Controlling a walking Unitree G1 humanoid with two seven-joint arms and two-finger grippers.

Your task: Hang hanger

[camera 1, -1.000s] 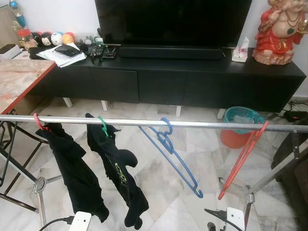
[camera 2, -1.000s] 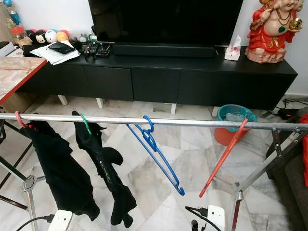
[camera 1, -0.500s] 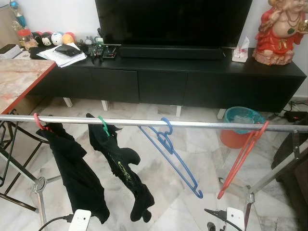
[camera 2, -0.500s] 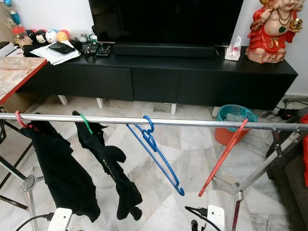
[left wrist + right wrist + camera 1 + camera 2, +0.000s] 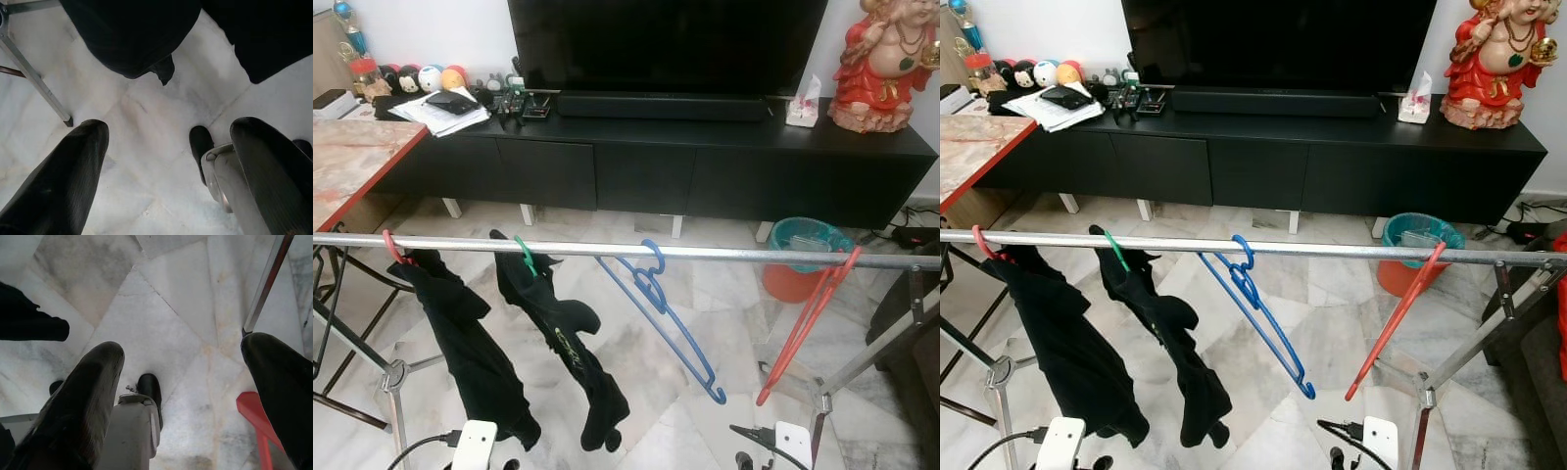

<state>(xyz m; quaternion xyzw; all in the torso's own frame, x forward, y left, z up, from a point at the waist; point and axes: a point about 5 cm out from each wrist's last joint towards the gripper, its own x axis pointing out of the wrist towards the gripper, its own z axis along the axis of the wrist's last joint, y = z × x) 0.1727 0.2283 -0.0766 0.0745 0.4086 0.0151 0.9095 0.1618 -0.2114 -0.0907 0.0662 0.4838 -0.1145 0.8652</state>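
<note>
Hangers all sit on the long silver metal rail (image 5: 607, 249) already: a red plastic hanger (image 5: 389, 247) at the far left carrying a black garment (image 5: 470, 343), a green plastic hanger (image 5: 524, 255) with another dark garment (image 5: 566, 343), an empty blue plastic hanger (image 5: 666, 318) in the middle, and a second empty red plastic hanger (image 5: 803, 323) hooked way out right. So I'd say the hanging is done, or close to it.

What could go wrong: that right-hand red one hangs skewed, and the blue one tilts too. If an arm comes up under the rail and bumps either, I reckon it could slip off onto the white marble floor (image 5: 161, 328).

Both arms hang low, pointing at the floor. The left gripper (image 5: 166, 166) has its black fingers spread wide with nothing between them, and the right gripper (image 5: 181, 396) is the same, wide and empty.
</note>
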